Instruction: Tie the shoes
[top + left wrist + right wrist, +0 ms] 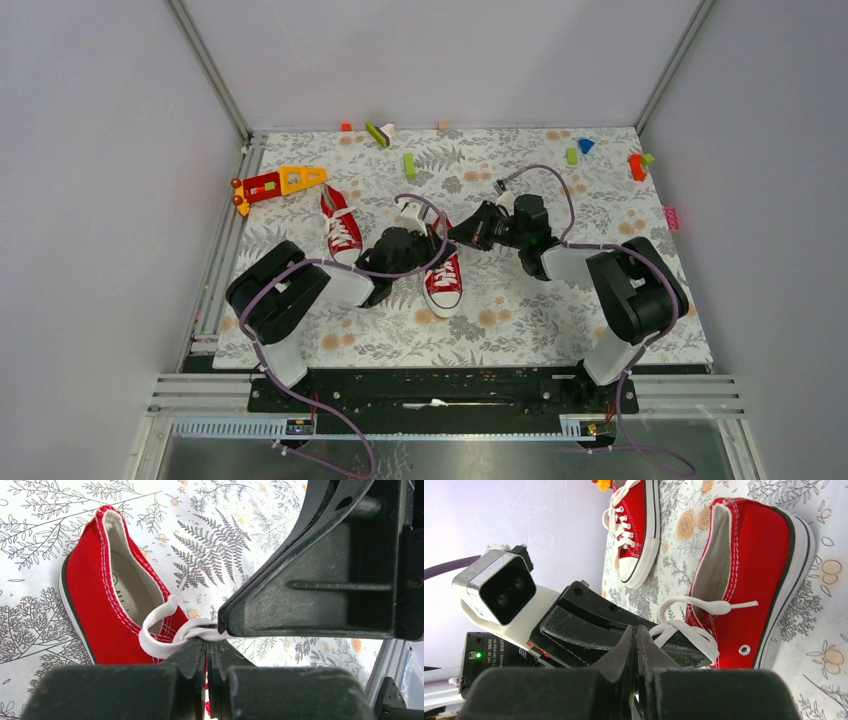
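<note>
Your left gripper (206, 649) and right gripper (636, 639) are both clamped tight on the white lace (186, 632) of the nearer shoe (443, 282), just right of the other shoe (340, 232), so yank too hard and the lace slips free or the shoe drags and tips.

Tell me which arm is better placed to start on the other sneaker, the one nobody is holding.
Left. The free sneaker lies on the left arm's side, close by the left claw. The right claw would have to reach across the held sneaker, which both claws pinch by its lace.
</note>
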Available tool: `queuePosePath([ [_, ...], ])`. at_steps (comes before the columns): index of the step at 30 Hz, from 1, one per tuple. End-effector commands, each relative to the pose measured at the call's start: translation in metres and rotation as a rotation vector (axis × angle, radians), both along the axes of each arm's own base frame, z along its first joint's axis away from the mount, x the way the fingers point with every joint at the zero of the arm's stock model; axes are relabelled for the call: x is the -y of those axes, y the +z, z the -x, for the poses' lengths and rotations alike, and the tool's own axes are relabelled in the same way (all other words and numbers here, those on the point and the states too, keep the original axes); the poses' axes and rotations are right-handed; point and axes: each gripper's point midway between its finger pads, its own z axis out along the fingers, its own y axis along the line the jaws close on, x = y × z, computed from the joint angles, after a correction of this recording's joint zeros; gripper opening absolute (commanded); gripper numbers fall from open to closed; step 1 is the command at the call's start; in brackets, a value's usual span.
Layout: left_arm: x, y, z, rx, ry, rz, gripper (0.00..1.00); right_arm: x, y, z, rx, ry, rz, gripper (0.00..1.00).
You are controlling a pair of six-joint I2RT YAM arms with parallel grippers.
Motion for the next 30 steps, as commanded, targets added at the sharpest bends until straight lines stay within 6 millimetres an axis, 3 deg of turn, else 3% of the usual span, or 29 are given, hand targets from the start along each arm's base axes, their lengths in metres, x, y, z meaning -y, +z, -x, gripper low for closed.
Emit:
queuePosePath([
  [1,-0.002,0.023,-0.006,0.111,0.013,0.028,0.00,0.004,0.013,-0.002,0.025,-0.024,0.039,0.00],
  [20,-0.021,0.009,-0.018,0.239,0.055,-0.149,0.00,0.005,0.012,-0.006,0.028,-0.038,0.135,0.00],
  [25,-0.012,0.007,-0.015,0.223,0.026,-0.106,0.00,0.003,0.013,-0.011,0.039,-0.038,0.168,0.11],
  [28,-0.007,0.005,-0.013,0.214,0.007,-0.086,0.00,0.004,0.015,-0.013,0.051,-0.034,0.191,0.30],
  [30,-0.006,0.004,-0.013,0.208,0.003,-0.081,0.00,0.007,0.014,-0.012,0.056,-0.039,0.209,0.38],
])
